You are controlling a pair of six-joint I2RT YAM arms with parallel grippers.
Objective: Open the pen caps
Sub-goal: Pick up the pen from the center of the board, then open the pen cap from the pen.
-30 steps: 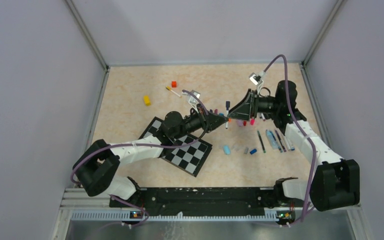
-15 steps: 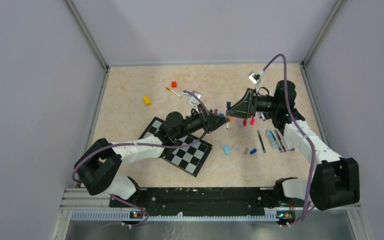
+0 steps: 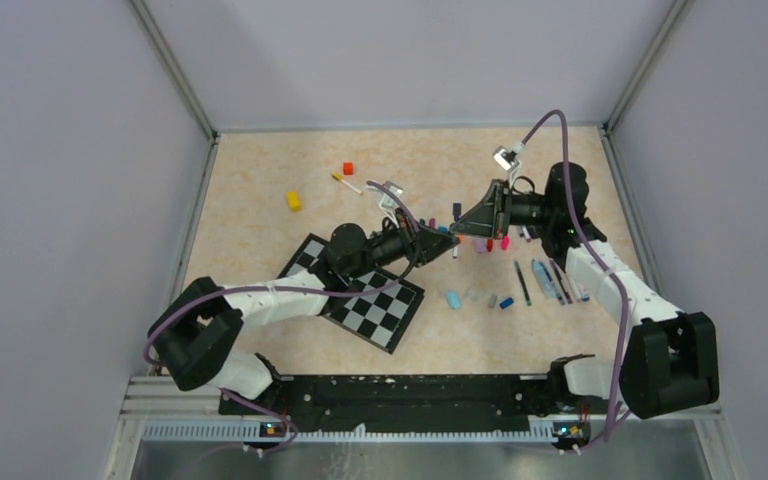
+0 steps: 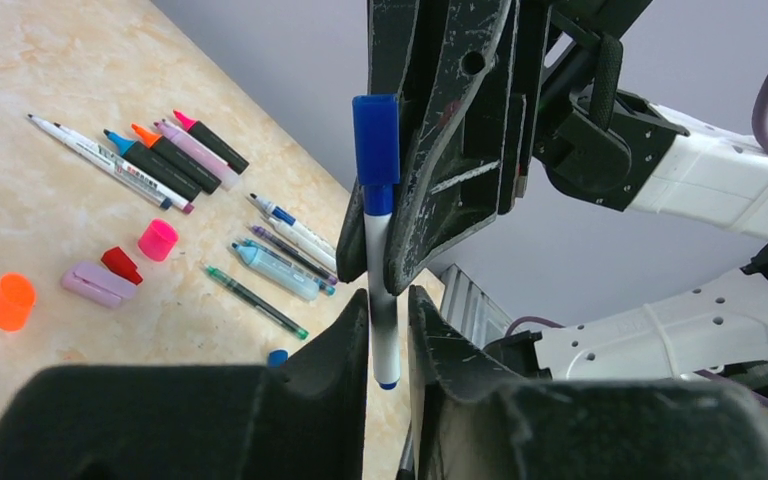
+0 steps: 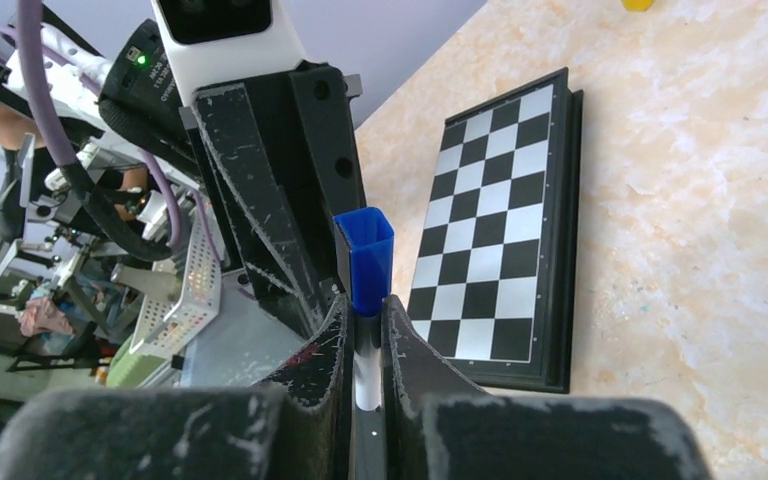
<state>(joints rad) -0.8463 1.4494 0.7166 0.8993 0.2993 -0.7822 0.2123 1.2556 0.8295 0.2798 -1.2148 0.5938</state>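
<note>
- The right gripper (image 5: 365,312) is shut tight on a pen (image 4: 383,300). Its 2 fingers pinch the white body just under the blue cap (image 5: 365,258).
- The blue cap is on the pen's top end. The pen is up in the air above the worktop (image 3: 260,180).
- The left gripper (image 4: 387,335) has 1 finger on each side of the pen's low end. A thin gap shows on 1 side, so it is not clear if it squeezes the pen.
- From the top, the 2 grippers meet tip to tip near the middle of the worktop.
- 4 loose caps lie on the worktop under the pen: an orange cap (image 4: 11,300), a lilac cap (image 4: 95,284), a red cap (image 4: 120,264) and a pink cap (image 4: 158,239).
- The red cap is just beside the lilac cap.
- Some open pens (image 4: 175,160) lie side by side near the loose caps.
- A chessboard (image 3: 380,305) lies flat under the left arm (image 3: 270,298).
- A yellow block (image 3: 293,201) and a red cube (image 3: 348,168) sit at the back left.
</note>
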